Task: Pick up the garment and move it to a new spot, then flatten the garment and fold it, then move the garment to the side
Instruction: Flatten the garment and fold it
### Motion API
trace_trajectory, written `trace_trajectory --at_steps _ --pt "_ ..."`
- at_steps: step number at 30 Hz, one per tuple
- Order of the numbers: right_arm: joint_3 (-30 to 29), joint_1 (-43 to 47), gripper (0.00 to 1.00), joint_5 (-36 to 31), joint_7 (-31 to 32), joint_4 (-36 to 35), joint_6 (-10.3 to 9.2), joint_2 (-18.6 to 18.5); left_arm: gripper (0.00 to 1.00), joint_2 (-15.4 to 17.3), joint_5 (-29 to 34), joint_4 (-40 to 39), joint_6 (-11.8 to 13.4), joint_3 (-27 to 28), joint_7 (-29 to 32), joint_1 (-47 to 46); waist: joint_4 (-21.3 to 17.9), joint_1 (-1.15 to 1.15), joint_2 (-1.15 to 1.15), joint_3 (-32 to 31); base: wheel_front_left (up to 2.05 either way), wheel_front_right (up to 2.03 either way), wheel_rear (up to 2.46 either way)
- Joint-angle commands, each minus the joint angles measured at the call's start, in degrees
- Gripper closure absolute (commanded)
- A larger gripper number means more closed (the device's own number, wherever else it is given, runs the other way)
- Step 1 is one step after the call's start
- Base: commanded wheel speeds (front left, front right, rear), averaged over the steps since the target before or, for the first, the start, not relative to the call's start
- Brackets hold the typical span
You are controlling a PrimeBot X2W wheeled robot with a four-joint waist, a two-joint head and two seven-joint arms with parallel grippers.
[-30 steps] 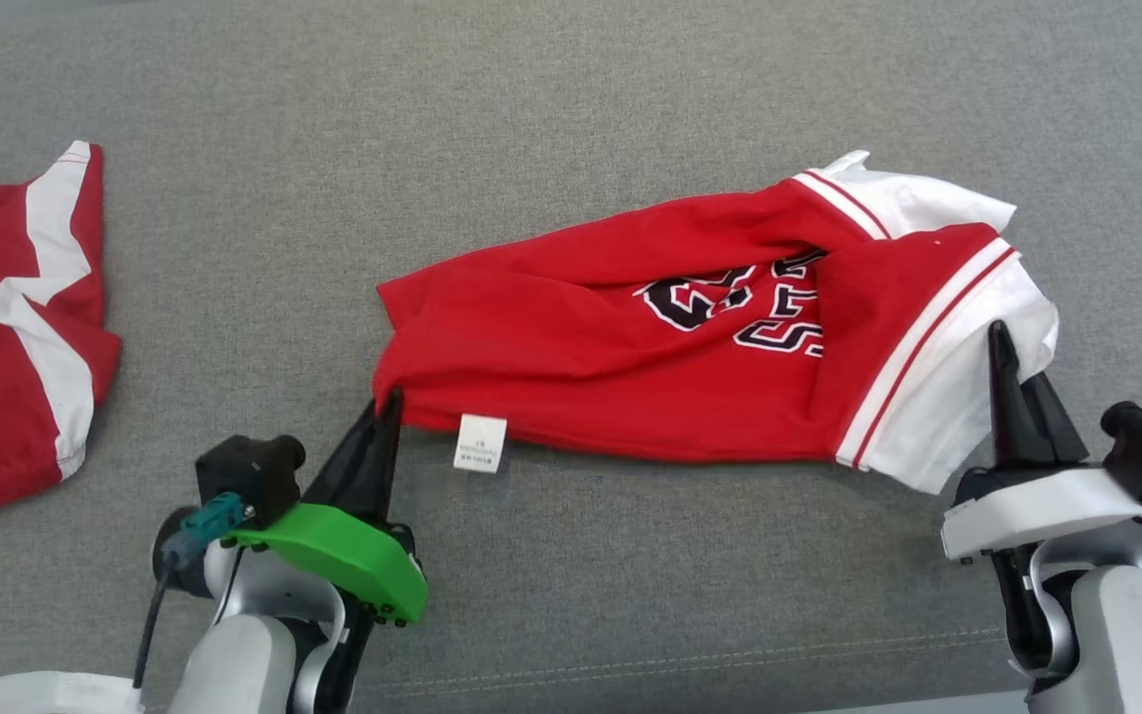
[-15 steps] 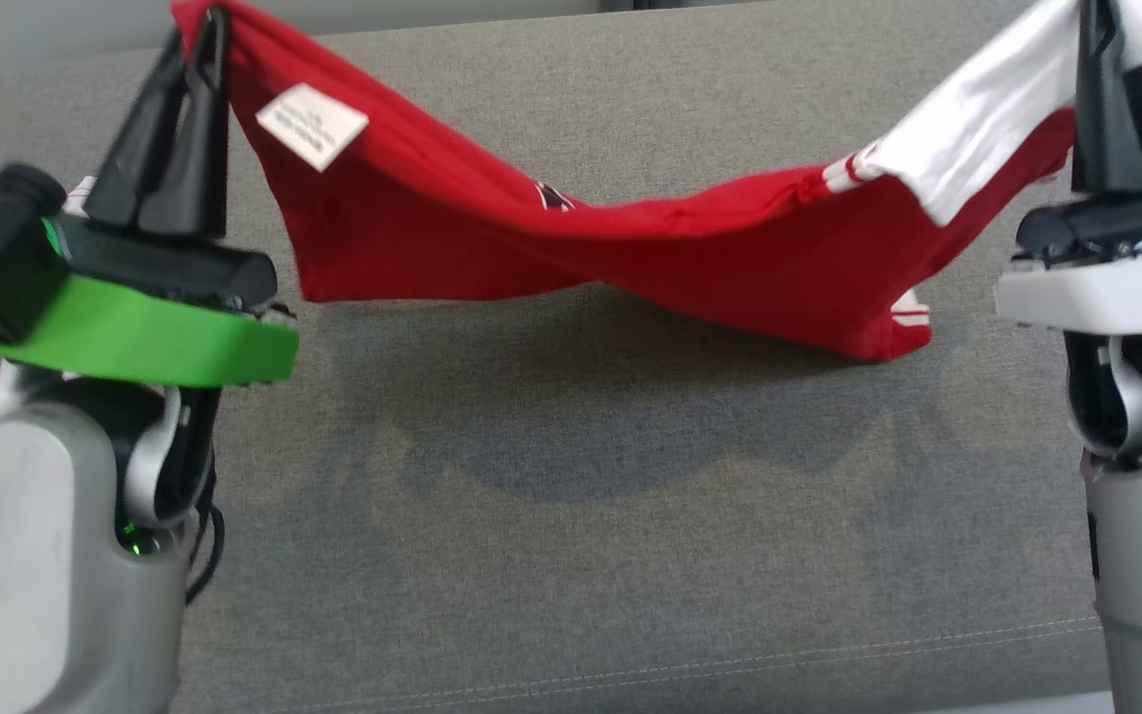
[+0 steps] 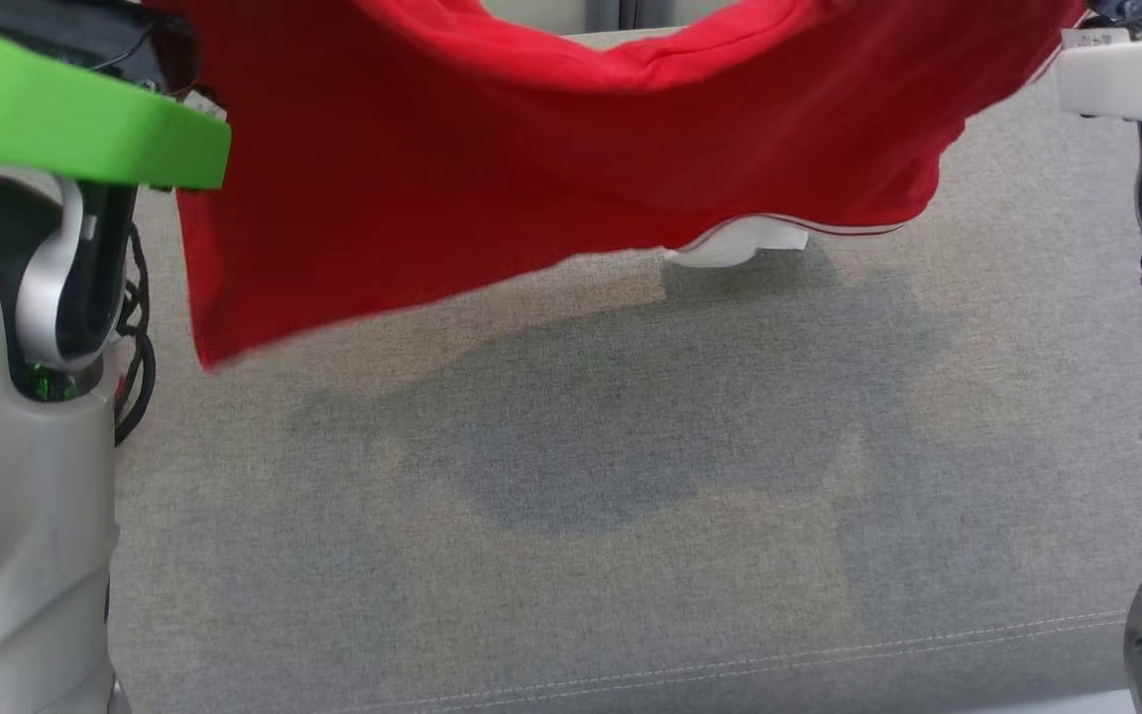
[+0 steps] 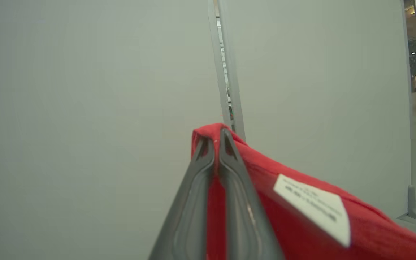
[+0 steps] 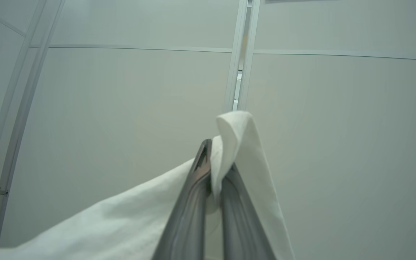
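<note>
**Head view.** The red garment [image 3: 531, 149] hangs in the air across the top of the frame. It is stretched between the green wrist housing [image 3: 65, 129] of the left arm and the white wrist housing [image 3: 1126, 79] of the right arm. Its upper edge sags in a curve between the two. Its lower edge slopes, hanging lowest at the left corner, and a strip of white trim [image 3: 740, 243] shows right of centre. The cloth is clear of the grey upholstered surface [image 3: 571, 595] below, where it casts a broad shadow [image 3: 581, 426]. The fingertips of both tools lie beyond the top edge.

**Left wrist view.** The left tool [image 4: 215, 139] points toward a pale wall panel [image 4: 85, 108]. Its two dark fingers [image 4: 237, 202] are pressed together and pinch a folded red corner of the garment [image 4: 258, 169]. The cloth falls away to the lower right and carries a white label [image 4: 312, 209].

**Right wrist view.** The right tool [image 5: 215, 162] is likewise closed, clamping a white part of the garment [image 5: 237, 144]. A fold of cloth stands up above the fingertips, and the rest drapes to the lower left. Pale wall panels [image 5: 338, 144] are behind.
</note>
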Motion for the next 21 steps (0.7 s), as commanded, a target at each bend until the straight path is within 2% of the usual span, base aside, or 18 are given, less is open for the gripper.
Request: trace_trajectory --at_steps 1,7,10,15,21 --pt "0.58 -1.55 1.00 0.99 1.14 1.33 -0.08 -0.50 1.00 0.11 -1.20 1.46 -0.22 -0.08 1.44 -1.59 0.15 0.00 0.00 0.68 0.00 0.00 0.00" --pt "3.96 -11.64 1.00 5.36 4.51 14.73 -0.07 -1.85 1.00 -0.83 -5.30 13.72 -1.50 -1.60 6.55 -9.98 0.08 0.00 0.00 3.12 0.00 0.00 0.00" --pt "6.08 -18.79 1.00 6.38 3.58 22.83 -0.07 -2.04 1.00 -1.08 -6.26 22.03 -1.99 -2.21 7.37 -16.32 -0.03 0.00 0.00 4.30 0.00 0.00 0.00" --pt "8.42 -30.31 1.00 7.74 -1.07 36.77 -0.08 -1.57 1.00 -1.60 -6.07 35.96 -2.30 -2.94 5.83 -26.25 -0.23 0.00 0.00 5.53 0.00 0.00 0.00" --pt "8.04 -40.42 1.00 8.92 -8.49 54.47 -0.05 0.38 1.00 -3.22 -6.79 53.89 -1.04 -1.55 2.06 -35.26 0.19 0.00 0.00 4.69 0.00 0.00 0.00"
